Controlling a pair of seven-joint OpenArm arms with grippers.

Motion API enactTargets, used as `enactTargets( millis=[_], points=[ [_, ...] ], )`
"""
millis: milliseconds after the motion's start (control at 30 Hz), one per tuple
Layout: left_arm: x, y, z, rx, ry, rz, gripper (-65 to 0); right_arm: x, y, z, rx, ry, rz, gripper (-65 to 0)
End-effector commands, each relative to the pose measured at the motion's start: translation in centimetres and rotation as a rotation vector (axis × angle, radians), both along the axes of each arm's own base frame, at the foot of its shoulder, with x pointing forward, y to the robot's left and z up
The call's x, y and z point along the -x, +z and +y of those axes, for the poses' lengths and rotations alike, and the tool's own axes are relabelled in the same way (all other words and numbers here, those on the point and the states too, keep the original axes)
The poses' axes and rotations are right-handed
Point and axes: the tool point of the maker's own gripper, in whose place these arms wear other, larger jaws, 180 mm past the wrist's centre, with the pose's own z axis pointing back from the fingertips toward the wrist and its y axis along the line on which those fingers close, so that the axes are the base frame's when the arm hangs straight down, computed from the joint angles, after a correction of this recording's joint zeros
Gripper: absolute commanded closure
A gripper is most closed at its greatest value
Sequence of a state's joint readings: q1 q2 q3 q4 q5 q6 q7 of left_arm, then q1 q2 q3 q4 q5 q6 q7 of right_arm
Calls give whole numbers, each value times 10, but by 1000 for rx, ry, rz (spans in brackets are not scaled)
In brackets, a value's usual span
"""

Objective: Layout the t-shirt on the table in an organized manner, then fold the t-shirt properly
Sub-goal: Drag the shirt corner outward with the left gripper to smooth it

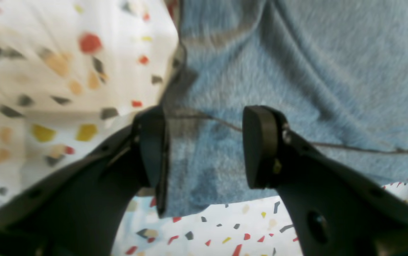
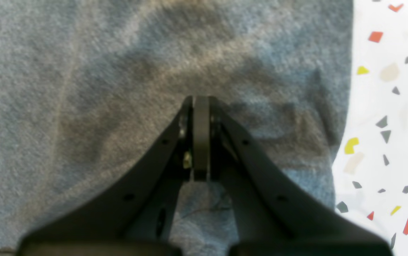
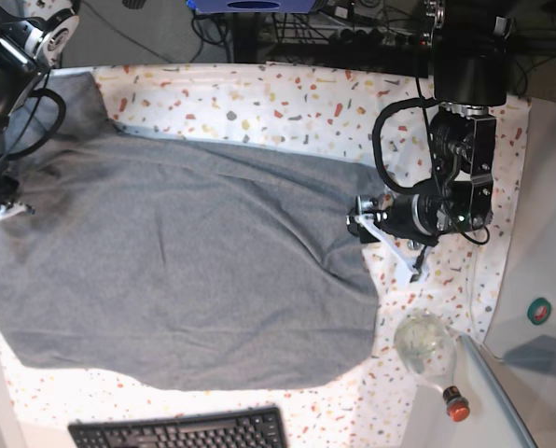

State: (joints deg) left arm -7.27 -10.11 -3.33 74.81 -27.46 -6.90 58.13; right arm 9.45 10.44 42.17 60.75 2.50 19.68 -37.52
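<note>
The heather-grey t-shirt [image 3: 185, 280] lies spread over most of the speckled table [image 3: 287, 103], with one sleeve reaching the far left corner. My left gripper [image 1: 204, 149] is open low over the shirt's right edge, with a hemmed corner of fabric [image 1: 296, 71] between its fingers [image 1: 257, 145]; the base view shows it [image 3: 364, 224] at that edge. My right gripper [image 2: 200, 106] is shut, its tips pressed into the shirt [image 2: 83, 106], with creases running to them. The base view shows it [image 3: 7, 207] at the shirt's left edge.
A clear bottle [image 3: 425, 343] with a red cap lies at the front right. A black keyboard [image 3: 180, 431] sits at the front edge. A plain grey side surface with a green tape roll [image 3: 539, 310] is at the right. Cables hang behind the table.
</note>
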Motion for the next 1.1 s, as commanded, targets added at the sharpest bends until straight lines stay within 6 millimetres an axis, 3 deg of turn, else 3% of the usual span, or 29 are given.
enactTargets(
  millis=[0,367,600,667,800,1067],
  points=[
    [-12,11,4,1,8,-41,-332,-12,16,-13,31,-6,-48,0],
    [-11,9,4,-2,2,-35,-329,-12,16,-12,30,-5,-48,0],
    [-1,-6,6,1,15,19,-314,-12,15,-12,30,-5,-47,0],
    [-1,-6,7,4,18,18,-239,-12,15,-12,30,-5,-47,0],
    [-2,-6,7,8,21,17,0,-11,14,-11,25,-7,-43,0],
    [5,3,2,-4,-4,-17,0,-10,13,-11,24,-9,-41,0]
  ],
)
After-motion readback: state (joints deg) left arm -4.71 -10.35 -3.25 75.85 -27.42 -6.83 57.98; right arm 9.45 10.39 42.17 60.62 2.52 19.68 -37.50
